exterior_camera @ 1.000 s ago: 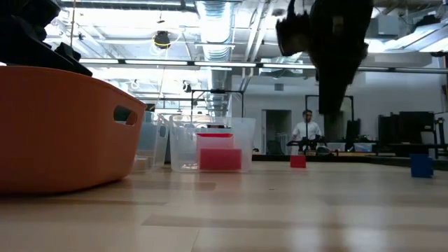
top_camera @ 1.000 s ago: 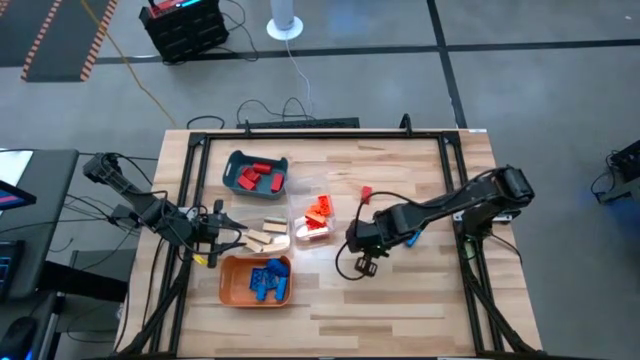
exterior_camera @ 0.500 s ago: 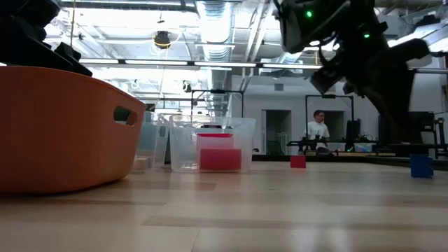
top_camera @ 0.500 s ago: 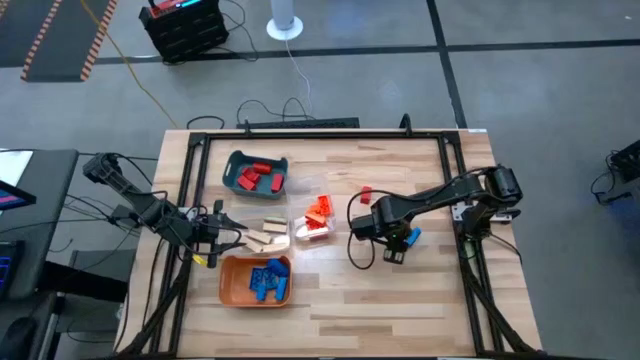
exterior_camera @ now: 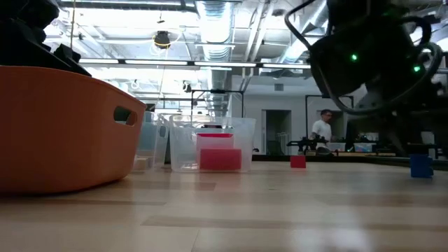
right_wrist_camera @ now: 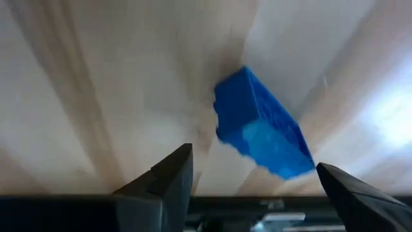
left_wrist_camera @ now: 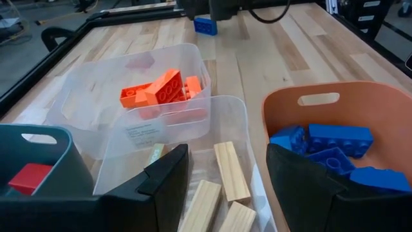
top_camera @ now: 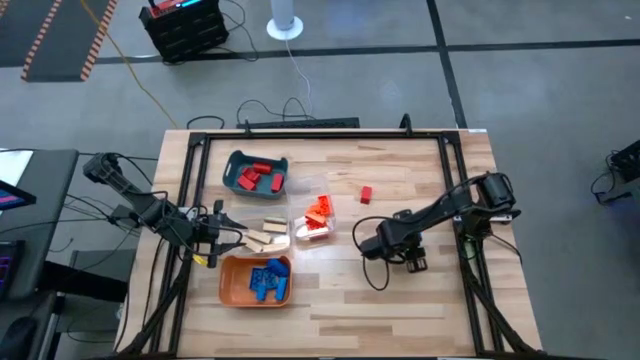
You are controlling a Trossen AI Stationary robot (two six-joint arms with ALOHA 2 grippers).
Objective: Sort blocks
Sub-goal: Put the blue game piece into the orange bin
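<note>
Right gripper fingers apart, hovering over blue block on table, block between and just ahead of fingertips, not gripped. Left gripper fingers apart, empty, above clear tray with tan blocks.

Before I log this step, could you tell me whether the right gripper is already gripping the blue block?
No: in the right wrist view the blue block lies on the table between the right gripper's open fingers, untouched.
</note>
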